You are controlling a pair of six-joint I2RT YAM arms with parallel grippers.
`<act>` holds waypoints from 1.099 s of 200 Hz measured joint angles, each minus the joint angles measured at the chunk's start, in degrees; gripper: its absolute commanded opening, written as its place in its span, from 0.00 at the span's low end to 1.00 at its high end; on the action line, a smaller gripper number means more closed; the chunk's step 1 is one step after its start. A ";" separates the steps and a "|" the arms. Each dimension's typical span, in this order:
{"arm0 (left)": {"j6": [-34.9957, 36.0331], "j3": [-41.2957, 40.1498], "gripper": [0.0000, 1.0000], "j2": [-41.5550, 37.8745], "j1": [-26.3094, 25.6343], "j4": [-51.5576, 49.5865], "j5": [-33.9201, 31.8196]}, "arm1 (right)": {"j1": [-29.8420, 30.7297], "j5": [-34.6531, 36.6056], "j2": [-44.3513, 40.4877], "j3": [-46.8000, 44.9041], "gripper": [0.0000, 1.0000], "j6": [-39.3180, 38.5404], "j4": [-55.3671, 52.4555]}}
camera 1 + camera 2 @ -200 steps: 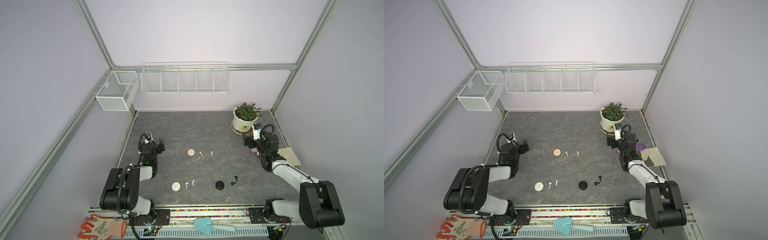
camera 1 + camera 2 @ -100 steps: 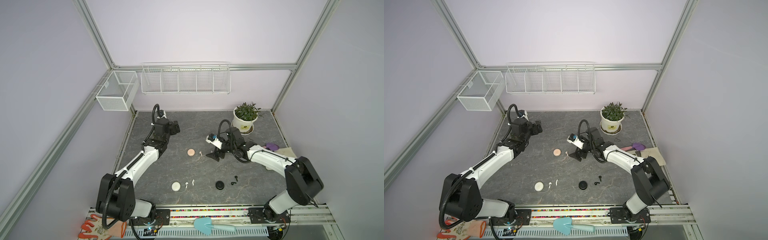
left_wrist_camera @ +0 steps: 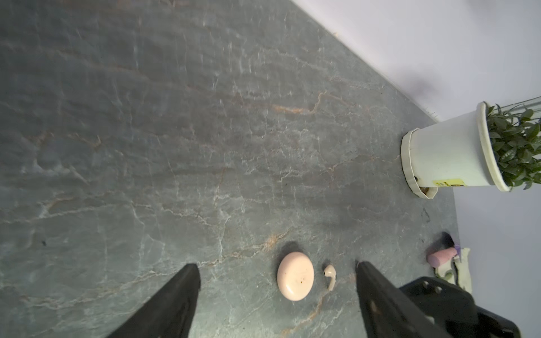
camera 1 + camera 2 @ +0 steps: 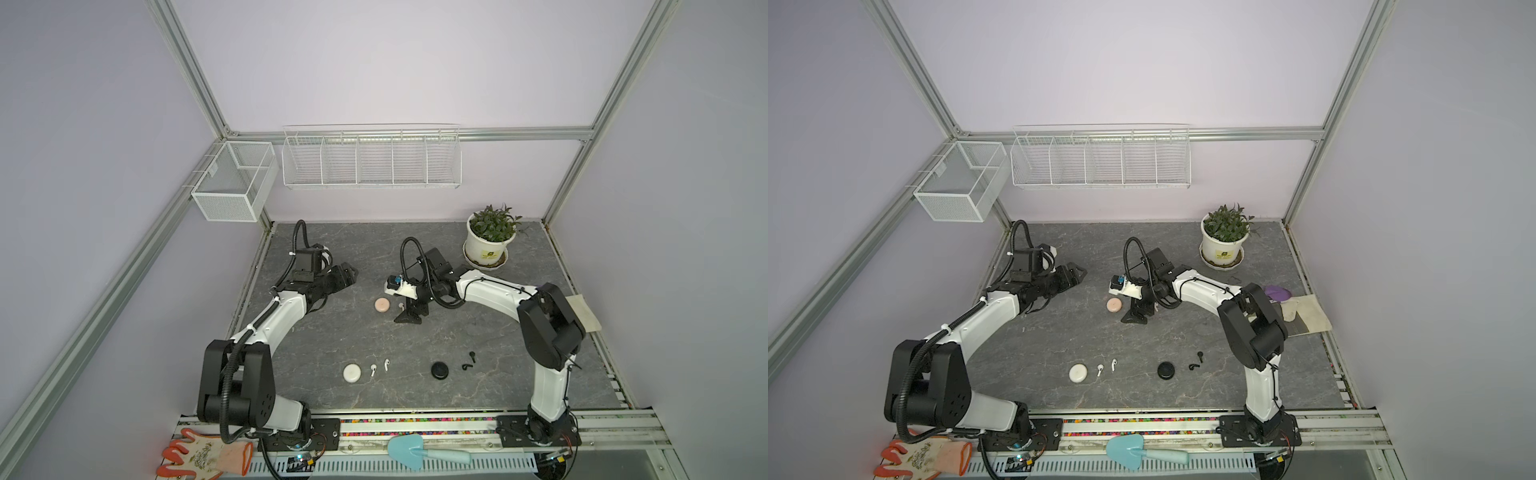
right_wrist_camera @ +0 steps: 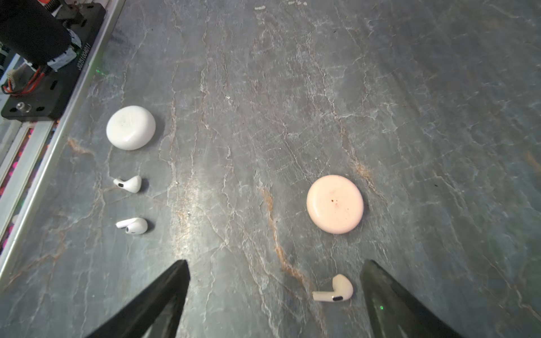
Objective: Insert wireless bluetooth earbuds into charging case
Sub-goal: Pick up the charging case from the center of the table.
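the right wrist view shows the right gripper (image 5: 275, 262) spread wide and empty, with a pinkish earbud (image 5: 333, 289) on the table (image 5: 263, 117) between its fingers (image 5: 164, 298), just beside the pink case (image 5: 335, 204). in both top views that earbud is a mere speck at the case's 3 o'clock, and only those views show the black case (image 4: 439, 370) and black earbuds (image 4: 467, 366) at the table's 5 o'clock. the left gripper (image 4: 354, 275), wide and empty too, hangs at the pink case's 10 o'clock; a second ago both arms were folded back at the table's sides.
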 measured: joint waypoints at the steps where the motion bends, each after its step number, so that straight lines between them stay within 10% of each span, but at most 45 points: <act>1: -0.07 0.00 0.82 0.20 0.02 0.00 0.33 | 0.00 -0.02 0.31 0.22 0.93 -0.09 -0.09; 220: -5.27 -1.29 0.80 5.88 0.04 2.86 7.19 | 3.43 10.19 19.26 22.40 0.75 -6.12 -9.40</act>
